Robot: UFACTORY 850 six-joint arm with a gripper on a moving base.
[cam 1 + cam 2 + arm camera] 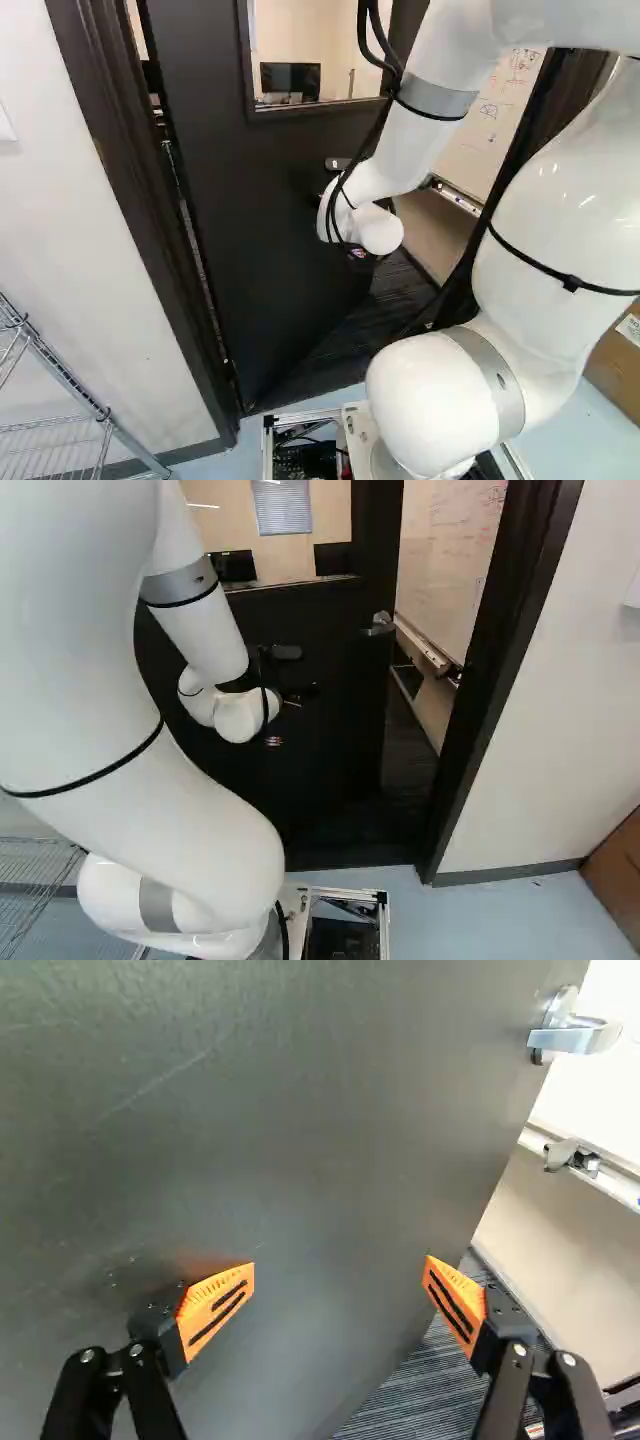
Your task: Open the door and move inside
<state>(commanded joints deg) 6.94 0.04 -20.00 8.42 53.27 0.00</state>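
Left to right in the right base view, the white arm [90, 670] leads to the gripper [298, 696], fingers spread wide and gripping nothing (the dark door [335, 730] stands ajar before them), then come the metal handle [381, 623], the opening and the dark frame [497, 665].

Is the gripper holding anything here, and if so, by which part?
Nothing is held. The gripper stands open facing the door, and the lever handle is well outside its fingers.
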